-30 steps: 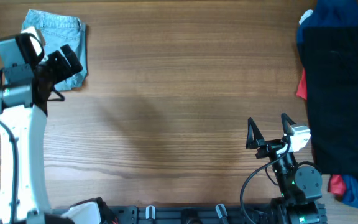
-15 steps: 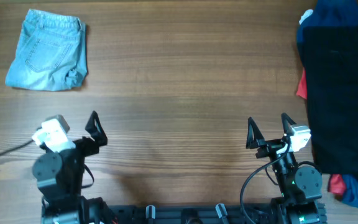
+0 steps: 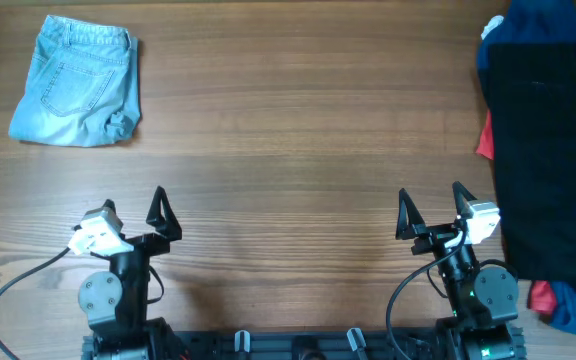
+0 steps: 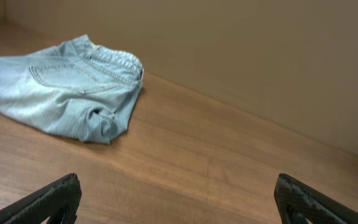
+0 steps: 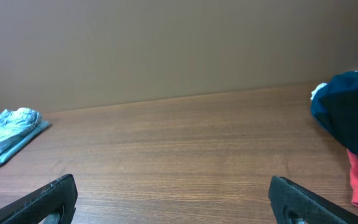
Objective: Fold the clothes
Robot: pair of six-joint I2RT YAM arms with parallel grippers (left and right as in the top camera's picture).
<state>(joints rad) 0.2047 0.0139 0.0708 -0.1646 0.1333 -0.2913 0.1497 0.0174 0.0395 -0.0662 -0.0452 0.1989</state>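
By the near table (image 3: 298, 150) edge, raised and level, left pincer (image 3: 133, 206) and right pincer (image 3: 430, 196), agape, denim shorts (image 3: 76, 80) far off.

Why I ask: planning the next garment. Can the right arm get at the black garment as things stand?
Probably yes. The black garment lies just beside the right gripper, only bare table between them, and its fingers stand open.
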